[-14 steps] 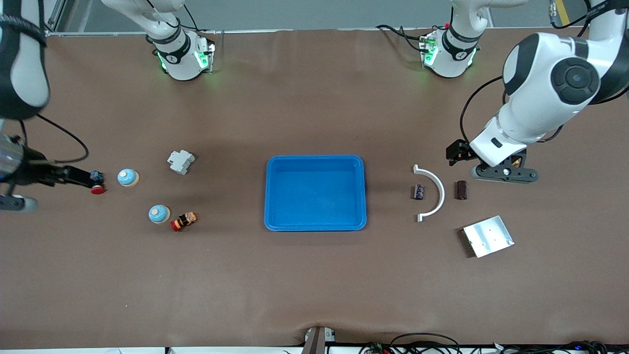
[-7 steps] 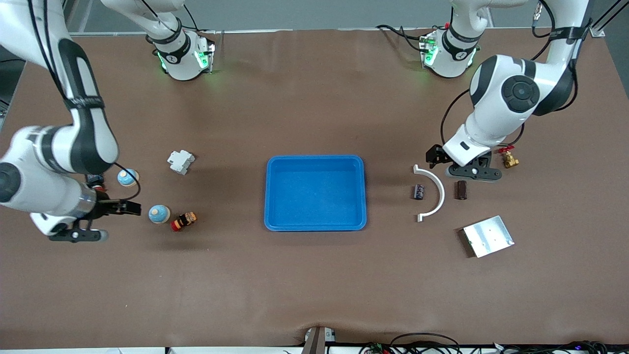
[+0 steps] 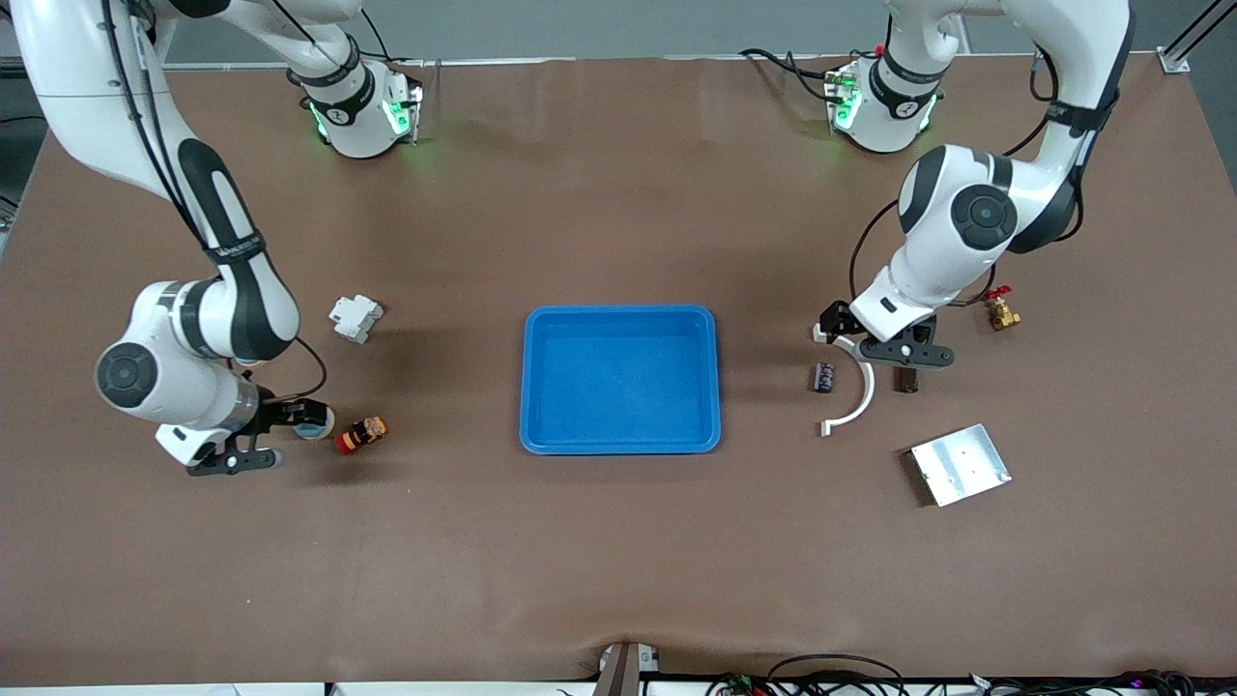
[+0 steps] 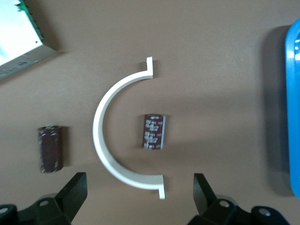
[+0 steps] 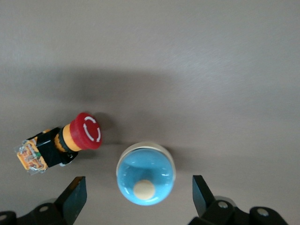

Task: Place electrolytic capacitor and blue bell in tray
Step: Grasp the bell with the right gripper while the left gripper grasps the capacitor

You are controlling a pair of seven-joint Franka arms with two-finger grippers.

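Front view: high, facing the robots, whole table.
Left wrist view: close, straight down; shares curved white plastic bracket (image 4: 115,136) (image 3: 854,379).
Right wrist view: close, straight down; shares blue dome bell (image 5: 145,174) (image 3: 315,422).

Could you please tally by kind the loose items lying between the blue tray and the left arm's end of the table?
Capacitors: 2
White curved bracket: 1
Silver metal plate: 1
Brass valve with red handle: 1
Total: 5
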